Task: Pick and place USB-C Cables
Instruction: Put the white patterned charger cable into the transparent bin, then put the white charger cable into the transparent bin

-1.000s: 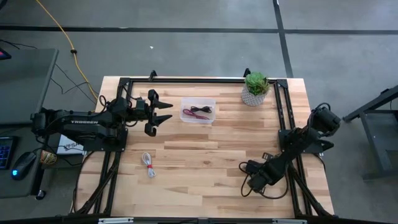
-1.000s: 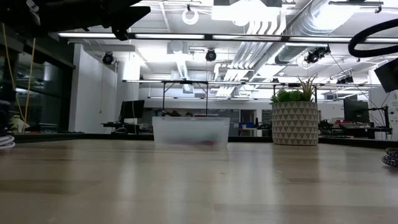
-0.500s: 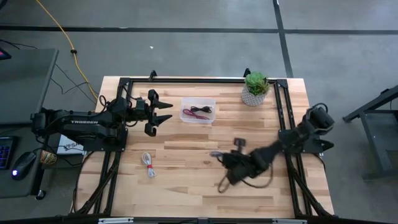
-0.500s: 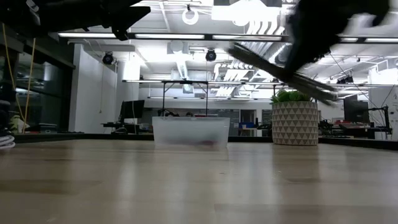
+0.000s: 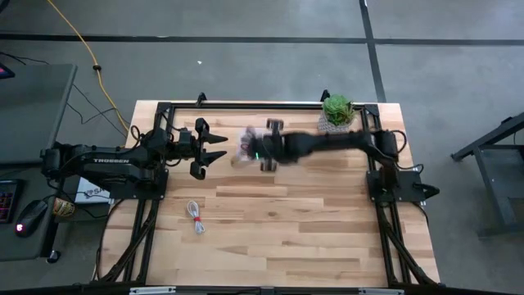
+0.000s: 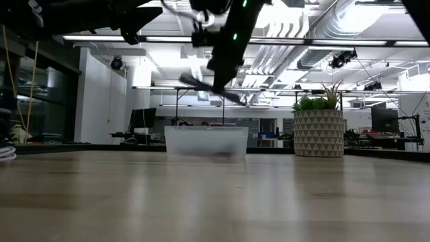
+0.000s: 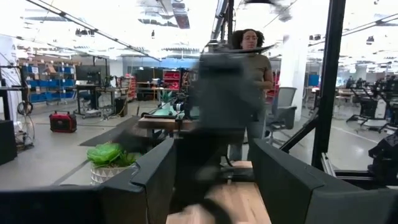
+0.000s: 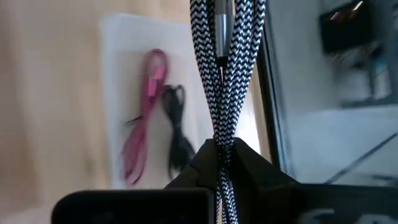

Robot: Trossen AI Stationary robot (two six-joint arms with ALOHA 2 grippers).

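My right gripper (image 5: pixel 260 150) reaches across the table and hovers over the clear bin (image 5: pixel 246 135). It is shut on the grey braided USB-C cable (image 8: pixel 227 74). Inside the bin (image 8: pixel 112 74) lie the dark red cable (image 8: pixel 146 118) and the black cable (image 8: pixel 177 130). The white-and-red cable (image 5: pixel 195 217) lies flat on the table nearer the left front. My left gripper (image 5: pixel 216 148) waits open just left of the bin, raised off the table. In the low view the right gripper (image 6: pixel 222 47) is well above the bin (image 6: pixel 205 142). My right gripper pinches the grey cable bundle between its two fingers at a gathered stretch of several strands (image 8: pixel 222 134). The looped strands run on past the fingertips. The cable is lifted clear, above the bin.
A potted plant (image 5: pixel 337 115) stands at the far right of the table, close to the right arm. Black frame rails run along the far edge and both sides. A person (image 7: pixel 252 56) stands beyond the table. Bare wood spreads across the middle and near side.
The right arm has swung fast from the table's near right, up and across toward the far left, and is now over the bin. The grey cable went with it, lifted off the table. The left arm has kept still.
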